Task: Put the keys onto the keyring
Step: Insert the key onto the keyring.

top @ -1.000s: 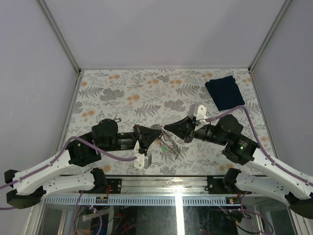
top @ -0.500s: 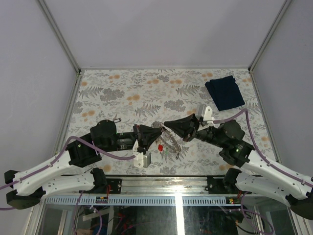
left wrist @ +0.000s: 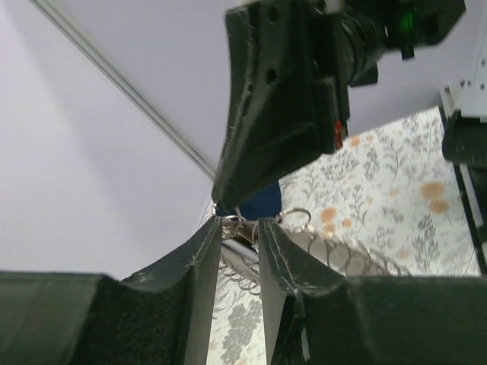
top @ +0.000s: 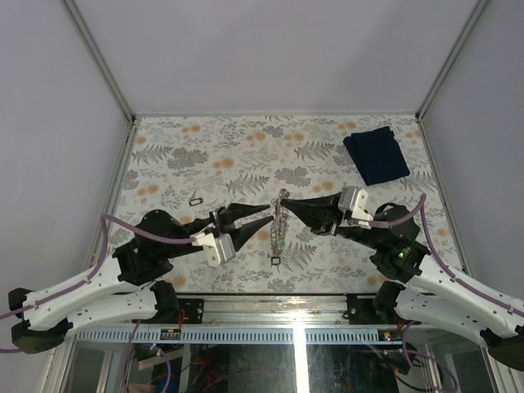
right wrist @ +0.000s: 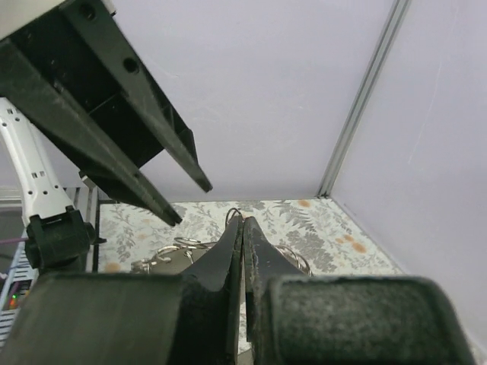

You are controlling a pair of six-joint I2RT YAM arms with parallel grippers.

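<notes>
— Where's the keyring [top: 279, 229]?
— It hangs above the middle of the worktop [top: 205, 147], pinched in my right gripper [top: 285, 202], whose fingers are fully closed.
— And the left gripper [top: 271, 212]?
— Its fingers are partly apart and crowd the keyring's top without gripping anything. One key [top: 195, 201] tag lies toward the left edge, and a blue cloth [top: 376, 154] sits at the far right corner.
</notes>
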